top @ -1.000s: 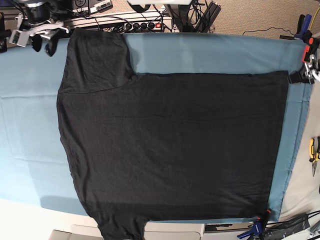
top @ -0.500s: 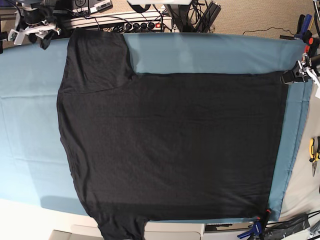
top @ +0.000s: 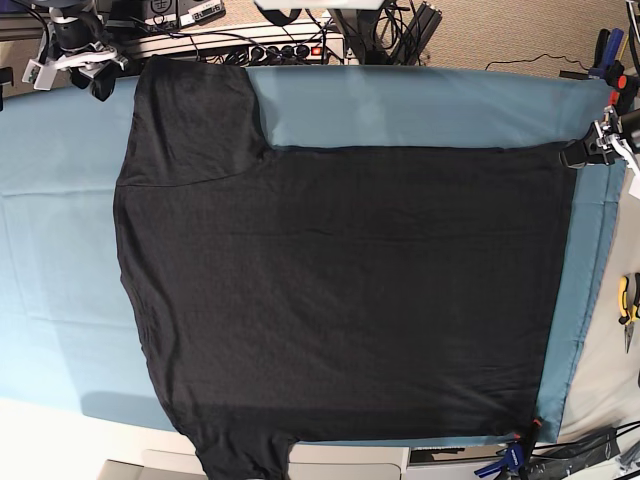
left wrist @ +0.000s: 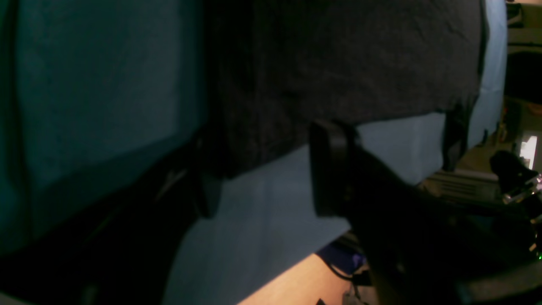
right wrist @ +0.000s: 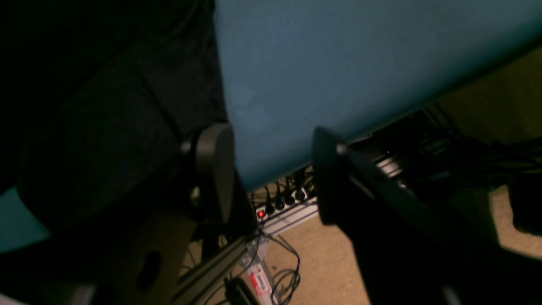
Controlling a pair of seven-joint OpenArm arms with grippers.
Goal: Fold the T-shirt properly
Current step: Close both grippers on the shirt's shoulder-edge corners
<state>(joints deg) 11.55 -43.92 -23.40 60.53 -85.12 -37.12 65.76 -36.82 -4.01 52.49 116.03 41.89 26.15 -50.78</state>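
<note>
Two grippers sat at opposite far corners because I meant to lift that long edge together. My T-shirt lay flat on the teal cover. Left gripper had jaws half open, hovering above the hem corner without pinching it. Right gripper was equally open, the sleeve just beside one jaw.
</note>
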